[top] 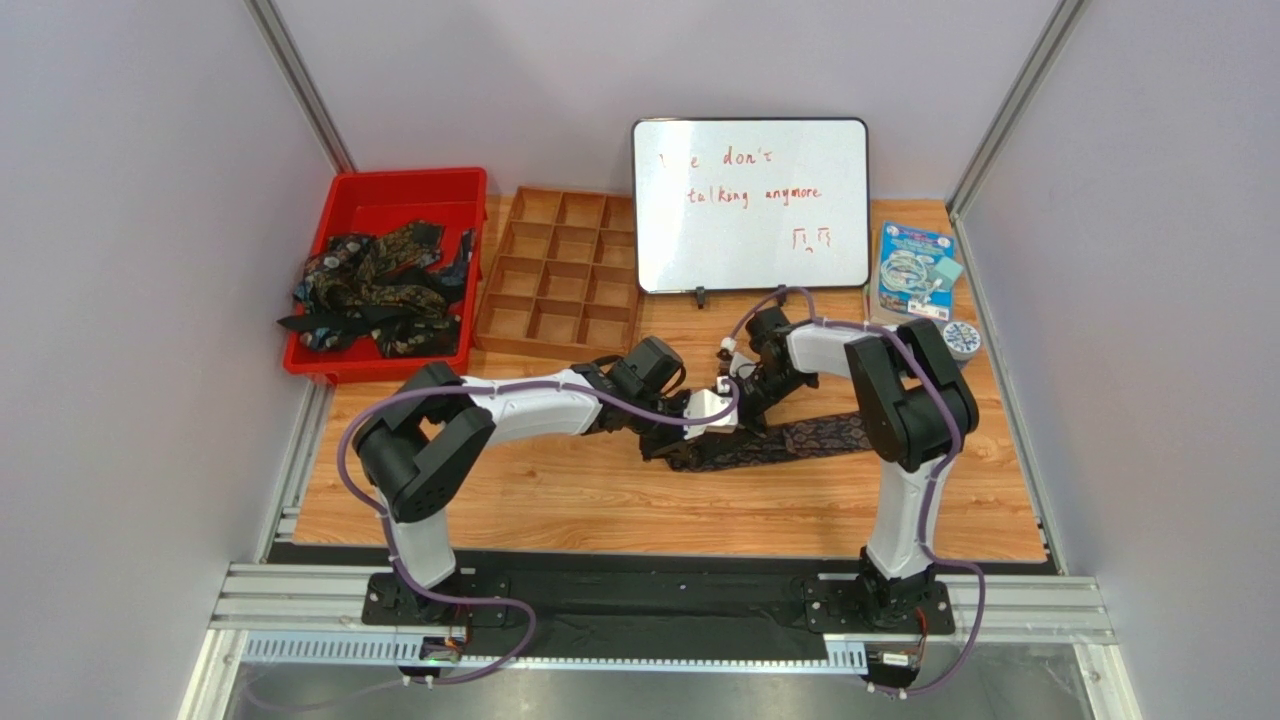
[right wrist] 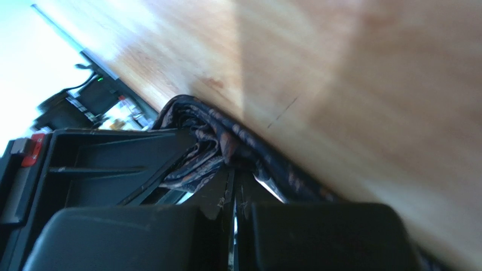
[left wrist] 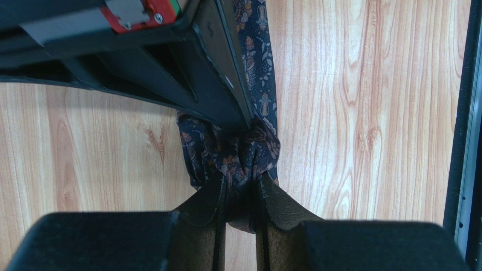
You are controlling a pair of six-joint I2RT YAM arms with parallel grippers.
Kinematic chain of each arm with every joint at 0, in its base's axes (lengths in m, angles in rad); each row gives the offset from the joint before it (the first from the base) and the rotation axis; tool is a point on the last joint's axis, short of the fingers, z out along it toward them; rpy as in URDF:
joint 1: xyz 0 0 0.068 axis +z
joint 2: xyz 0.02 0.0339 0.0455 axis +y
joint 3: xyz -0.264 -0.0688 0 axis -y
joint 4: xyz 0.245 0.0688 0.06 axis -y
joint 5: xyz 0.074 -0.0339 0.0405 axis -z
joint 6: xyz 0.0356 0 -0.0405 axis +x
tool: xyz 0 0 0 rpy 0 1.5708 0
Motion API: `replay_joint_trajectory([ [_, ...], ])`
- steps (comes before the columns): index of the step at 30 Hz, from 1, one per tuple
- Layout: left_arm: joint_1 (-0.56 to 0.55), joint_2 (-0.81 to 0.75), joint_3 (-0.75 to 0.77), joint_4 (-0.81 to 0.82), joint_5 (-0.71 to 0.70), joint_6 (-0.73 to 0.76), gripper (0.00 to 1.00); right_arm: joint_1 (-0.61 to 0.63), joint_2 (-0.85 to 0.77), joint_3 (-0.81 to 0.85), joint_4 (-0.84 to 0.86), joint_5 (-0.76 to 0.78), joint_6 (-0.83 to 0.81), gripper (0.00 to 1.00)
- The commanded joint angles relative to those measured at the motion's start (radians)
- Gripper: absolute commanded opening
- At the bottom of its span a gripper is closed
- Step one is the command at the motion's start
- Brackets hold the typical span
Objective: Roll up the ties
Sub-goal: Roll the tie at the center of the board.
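Centre of the table (top: 601,495): my left gripper (left wrist: 240,189) is clenched on the bunched, partly rolled end of the tie (left wrist: 257,68), its pads sunk into the gathered cloth. My right gripper (right wrist: 233,175) meets it from the far right with its jaws closed at the same bundle; whether any fabric is caught between them I cannot tell. The tie looks light, limp and thin, probably slick enough to unwind if let go, so I judge the place to hold is the roll itself, across its width, not the loose tail. From above, its long axis lies left to right: the rolled end sits at centre where both grippers meet, and the flat tail runs right, passing under my right arm and angling slightly toward the far side. The other ties (top: 383,285) lie heaped in the red bin (top: 343,203) at far left, well apart.
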Motion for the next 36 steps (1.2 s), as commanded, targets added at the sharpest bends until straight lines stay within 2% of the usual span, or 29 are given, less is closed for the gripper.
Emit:
replay_joint_trajectory([
  [1, -0.003, 0.020, 0.028, -0.052, -0.018, -0.012, 0.19, 0.002, 0.080, 0.026, 0.026, 0.062, -0.003, 0.01],
  [4, -0.003, 0.001, 0.032, -0.069, -0.018, -0.009, 0.29, -0.001, 0.118, 0.032, 0.003, 0.094, -0.009, 0.01],
  [5, 0.001, -0.006, 0.025, -0.075, -0.017, -0.011, 0.39, 0.001, 0.125, 0.034, -0.008, 0.106, -0.010, 0.01],
  [8, 0.024, -0.042, -0.011, -0.076, -0.009, -0.008, 0.53, 0.001, 0.132, 0.038, -0.023, 0.123, -0.013, 0.02],
  [12, 0.040, -0.086, -0.055, -0.057, -0.018, 0.018, 0.61, 0.001, 0.140, 0.043, -0.045, 0.134, -0.032, 0.01],
  [19, 0.037, -0.059, -0.035, 0.011, 0.020, -0.006, 0.59, 0.001, 0.152, 0.051, -0.042, 0.132, -0.035, 0.01],
  [23, 0.032, -0.066, 0.012, -0.001, 0.052, -0.014, 0.44, 0.001, 0.152, 0.057, -0.040, 0.132, -0.030, 0.01],
  [25, 0.024, -0.077, 0.023, 0.003, 0.063, -0.027, 0.41, -0.001, 0.151, 0.063, -0.039, 0.131, -0.027, 0.01],
  [31, -0.014, 0.009, 0.121, 0.000, 0.049, -0.095, 0.41, -0.002, 0.143, 0.062, -0.019, 0.102, -0.006, 0.01],
  [36, -0.026, 0.095, 0.143, -0.003, 0.048, -0.116, 0.43, 0.001, 0.128, 0.051, 0.004, 0.074, 0.011, 0.01],
])
